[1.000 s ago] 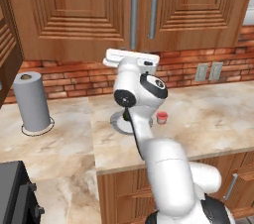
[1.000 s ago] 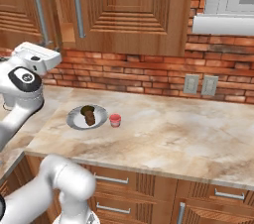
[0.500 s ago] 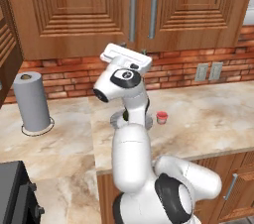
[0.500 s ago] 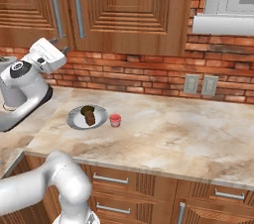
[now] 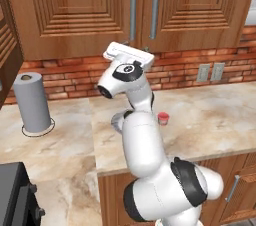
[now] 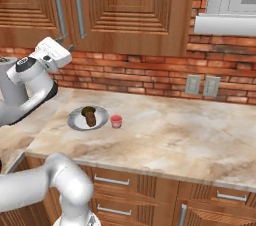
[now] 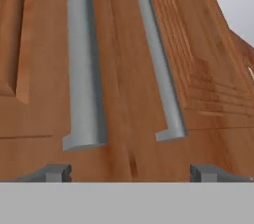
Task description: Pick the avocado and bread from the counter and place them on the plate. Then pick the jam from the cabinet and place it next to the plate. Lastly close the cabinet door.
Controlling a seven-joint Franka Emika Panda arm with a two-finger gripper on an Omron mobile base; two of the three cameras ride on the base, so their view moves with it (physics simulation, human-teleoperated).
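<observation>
Both panelled doors of the cabinet [image 5: 90,10] stand shut, their steel bar handles [image 7: 84,69] side by side. My gripper [image 7: 131,172] points at the doors just below the handles, open, with nothing between its fingertips [image 7: 54,172]. From the right base view the gripper [image 6: 67,42] hovers close to the door fronts. On the counter [image 6: 165,140] the plate [image 6: 75,120] holds the avocado [image 6: 88,110] and the bread [image 6: 91,119]. The jam [image 6: 116,121] stands right beside the plate's rim. In the left base view my arm hides most of the plate [image 5: 116,120], and the jam [image 5: 163,118] shows beside it.
A paper towel roll [image 5: 32,102] stands at the left on the counter. A brick wall with outlets [image 6: 202,86] runs behind. A window sill [image 6: 225,22] juts out at the upper right. A dark wooden panel [image 5: 7,45] hangs at the far left.
The left cabinet door has swung the last bit shut, bringing its handle next to the right one. My arm has swung its elbow around, with the hand kept near the doors.
</observation>
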